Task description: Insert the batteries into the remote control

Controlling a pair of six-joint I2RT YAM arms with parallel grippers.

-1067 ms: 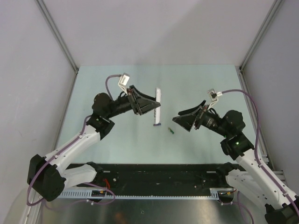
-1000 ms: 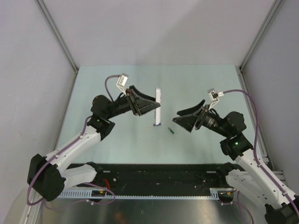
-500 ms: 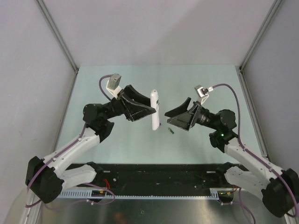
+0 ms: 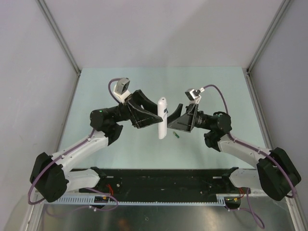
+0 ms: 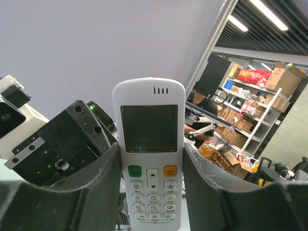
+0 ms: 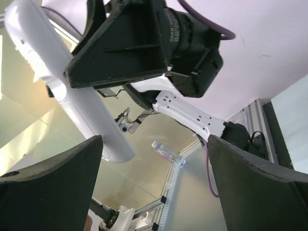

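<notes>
Top view, read from the near edge outward. A green battery lies alone on the pale green table, just on the near side of both grippers and touched by neither. Beyond it, the left gripper is clamped on the remote control and holds it clear of the table surface, with its long axis running roughly up and down. In the left wrist view the two dark fingers press against the long sides of the remote at the level of its buttons. The display, a green key and an orange key face the camera, and the rounded end stands free above the fingers. Facing it from the right, the right gripper has its jaws spread wide and nothing between them. In the right wrist view the white remote slants across the upper left, and its lower end comes close to the tip of one finger. Whether they touch cannot be told. The far half of the table lies behind both arms.
</notes>
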